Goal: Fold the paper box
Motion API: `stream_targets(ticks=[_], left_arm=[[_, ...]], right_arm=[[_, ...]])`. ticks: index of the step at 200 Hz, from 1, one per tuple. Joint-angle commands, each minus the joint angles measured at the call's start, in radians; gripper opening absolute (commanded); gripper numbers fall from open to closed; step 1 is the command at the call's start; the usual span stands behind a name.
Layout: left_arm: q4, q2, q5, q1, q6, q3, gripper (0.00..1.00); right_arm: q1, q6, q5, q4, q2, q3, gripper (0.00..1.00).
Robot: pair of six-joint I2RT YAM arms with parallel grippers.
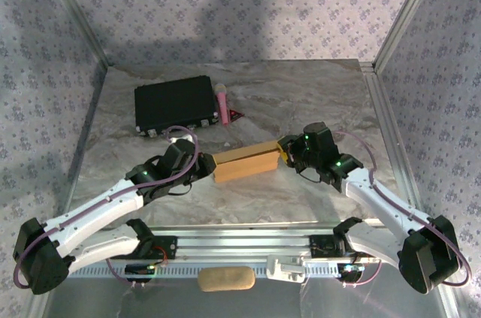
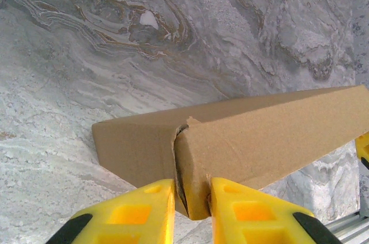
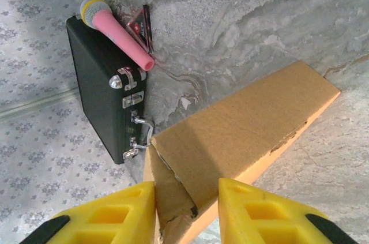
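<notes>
Marbled grey sheeting [image 1: 316, 100] covers my table, with flowered wallpaper on 3 sides. Nearest me, both arms reach forward from their bases and lean inward, forearms low, wrists turned toward each other across the middle.

My left gripper [image 2: 192, 198] is clamped on the 9 o'clock end of the plain tan-brown cardboard mailer box [image 1: 244, 162]. Its 2 yellow fingers [image 2: 144, 209] press a folded corner from either side, beside a seam that gapes a little. My right gripper [image 3: 187, 198] straddles the opposite, 3 o'clock end. One finger sits against the card, and a sliver of space shows at the other, so I cannot tell whether it is pinching yet. The flap edge between those fingers looks ragged and not fully seated.

The box is held up over the table's centre, a long shape not yet fully closed, its long axis running from 8 to 2 o'clock between my hands. I judge this a late step: the body is mostly formed and the ends are being closed. Next I need the left hand to anchor while the right squeezes its loose flap home, gently, since thin card buckles.

Farther off, at 11 o'clock, a black rectangular case [image 1: 173, 106] with silver latches lies flat, with a pink microphone [image 1: 223, 104] resting along its 3 o'clock edge.
</notes>
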Motion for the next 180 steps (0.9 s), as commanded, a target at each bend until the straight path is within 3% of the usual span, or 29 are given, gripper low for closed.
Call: stream_targets(ticks=[1,26,93,180], left_arm=[[-0.095,0.021,-0.017,-0.003,0.013,-0.014,0.22],[-0.086,0.023,-0.015,-0.003,0.010,-0.026,0.22],[-0.060,0.027,-0.010,-0.005,0.001,-0.066,0.15],[-0.047,0.035,0.005,-0.006,0.006,-0.068,0.10]], right_arm=[[0.002,-0.002,0.009,-0.023,0.015,-0.022,0.30],[0.005,-0.002,0.013,-0.029,0.028,-0.036,0.27],[0.010,0.019,0.035,-0.057,0.029,-0.084,0.05],[0.013,-0.005,0.049,-0.100,0.017,-0.045,0.00]])
